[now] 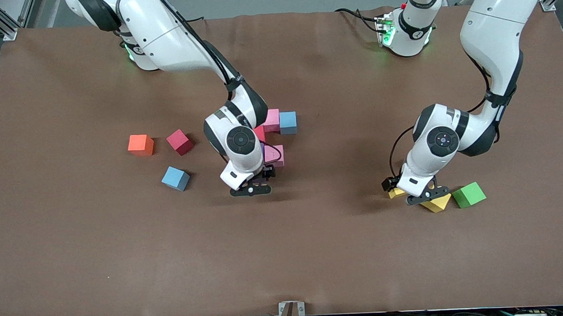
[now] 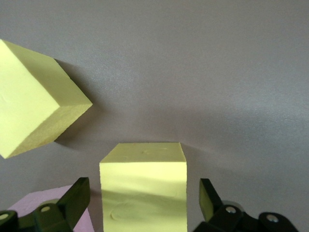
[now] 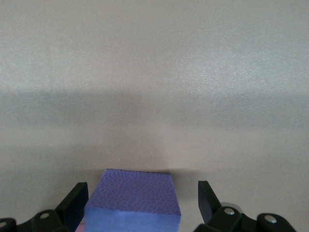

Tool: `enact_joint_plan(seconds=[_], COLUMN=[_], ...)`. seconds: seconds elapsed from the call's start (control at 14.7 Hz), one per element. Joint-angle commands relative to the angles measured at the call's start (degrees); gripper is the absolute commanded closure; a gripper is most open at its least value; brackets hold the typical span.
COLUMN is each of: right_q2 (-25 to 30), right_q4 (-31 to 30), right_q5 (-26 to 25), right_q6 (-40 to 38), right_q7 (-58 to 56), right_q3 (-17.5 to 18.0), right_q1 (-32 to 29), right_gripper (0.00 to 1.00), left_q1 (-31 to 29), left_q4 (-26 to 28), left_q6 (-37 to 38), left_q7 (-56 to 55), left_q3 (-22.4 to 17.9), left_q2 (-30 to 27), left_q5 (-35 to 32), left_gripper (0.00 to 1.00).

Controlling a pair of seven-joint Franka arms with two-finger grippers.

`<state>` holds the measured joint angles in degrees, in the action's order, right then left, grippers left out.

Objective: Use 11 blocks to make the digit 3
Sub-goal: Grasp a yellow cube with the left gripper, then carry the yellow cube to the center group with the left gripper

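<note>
Left claw (image 1: 425, 198) wide open, straddling a yellow foam cube (image 2: 143, 188) without gripping; second yellow cube (image 2: 36, 99) just beside, tilted corner-on. Right claw (image 1: 250, 189) wide open around a purple foam cube (image 3: 134, 201), touching nothing. Partial pink-and-blue figure (image 1: 280, 122) sits near the right claw. Brown desk (image 1: 314, 251) bare nearer the camera.

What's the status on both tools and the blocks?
Left tool open, straddling a yellow block. Right tool open, straddling a purple block. Digit 3 unfinished. Green cube beside the yellows.
</note>
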<state>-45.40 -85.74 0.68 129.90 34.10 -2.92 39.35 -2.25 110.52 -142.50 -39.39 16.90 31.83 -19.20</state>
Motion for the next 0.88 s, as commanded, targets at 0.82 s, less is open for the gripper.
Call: enact_joint_plan(seconds=[0.82], right_q2=[1.0], right_q4=[0.4], right_q5=[-0.6], right_q6=[-4.7], right_q7=[-0.3], right_q3=[0.3], right_q1=[0.4], right_gripper=[0.0], left_q1=[0.7], left_q4=[-0.7], left_q6=[-0.5], left_q7=[-25.0], left_q3=[2.3], left_q2=[-0.7], left_q5=[-1.1], left_gripper=[0.53])
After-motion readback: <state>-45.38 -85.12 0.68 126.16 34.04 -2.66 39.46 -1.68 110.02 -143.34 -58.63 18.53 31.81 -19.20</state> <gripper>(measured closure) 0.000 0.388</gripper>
